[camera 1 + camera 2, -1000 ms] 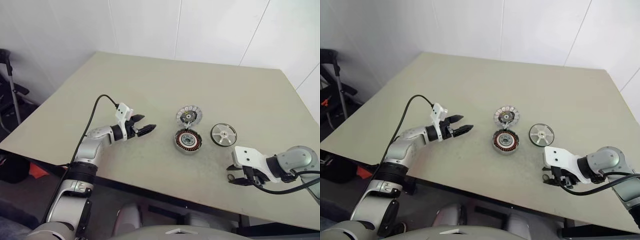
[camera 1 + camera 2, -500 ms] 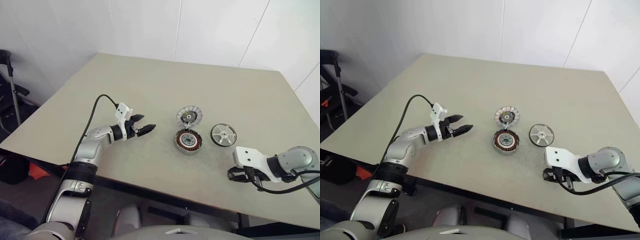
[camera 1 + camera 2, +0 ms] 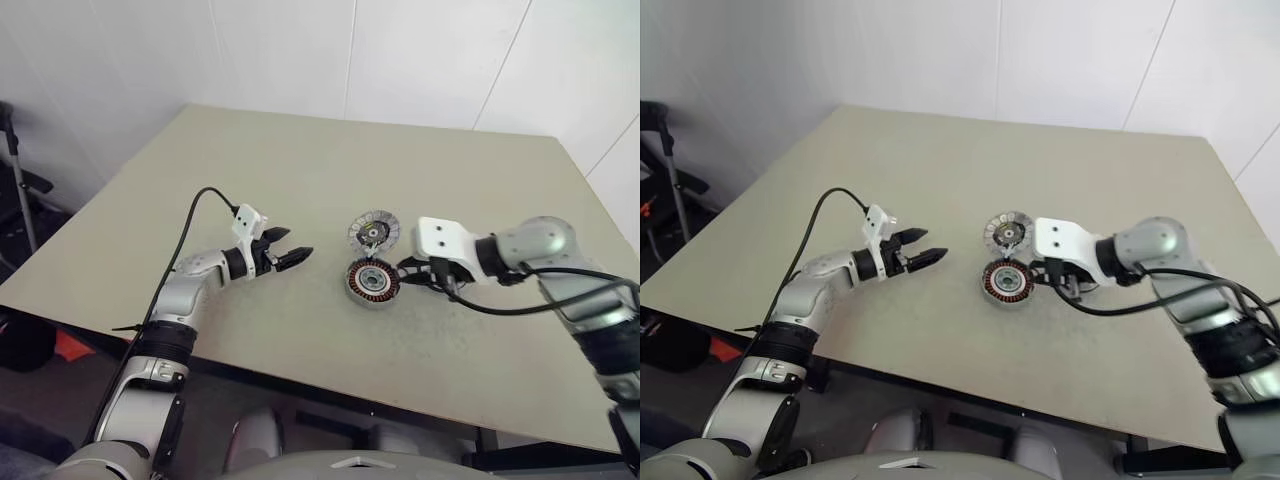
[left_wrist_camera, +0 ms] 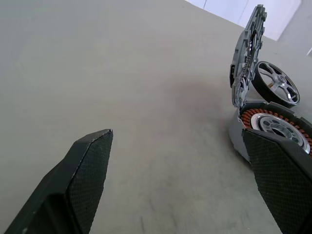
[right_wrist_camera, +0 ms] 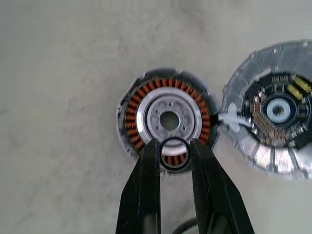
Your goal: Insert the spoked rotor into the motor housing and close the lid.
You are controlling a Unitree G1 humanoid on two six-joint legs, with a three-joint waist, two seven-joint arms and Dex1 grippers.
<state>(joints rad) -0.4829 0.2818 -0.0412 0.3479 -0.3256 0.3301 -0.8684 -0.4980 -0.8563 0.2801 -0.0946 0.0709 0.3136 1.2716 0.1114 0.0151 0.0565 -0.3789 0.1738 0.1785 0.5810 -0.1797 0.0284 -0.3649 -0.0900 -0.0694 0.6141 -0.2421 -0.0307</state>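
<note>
The motor housing (image 3: 373, 282) lies open on the table, its copper windings (image 5: 168, 117) ringing a silver hub. Its ribbed lid (image 3: 372, 232) stands tilted up on the hinge at the far side, inner face (image 5: 278, 129) showing. The spoked rotor (image 4: 278, 84) lies flat on the table just beyond the housing, behind the lid in the left wrist view. My right gripper (image 5: 174, 146) hovers over the housing's right rim, shut on a small dark ring (image 5: 174, 155). My left gripper (image 3: 300, 254) hangs open to the left of the housing, a short gap away, holding nothing.
The beige table (image 3: 300, 170) has bare room behind and to the left of the parts. Its near edge (image 3: 300, 375) runs below my arms. A black cable (image 3: 195, 210) loops off my left wrist. White walls close the far side.
My right arm has swung from the table's near right corner up and leftward to a spot over the housing. The left arm has stayed where it was.
</note>
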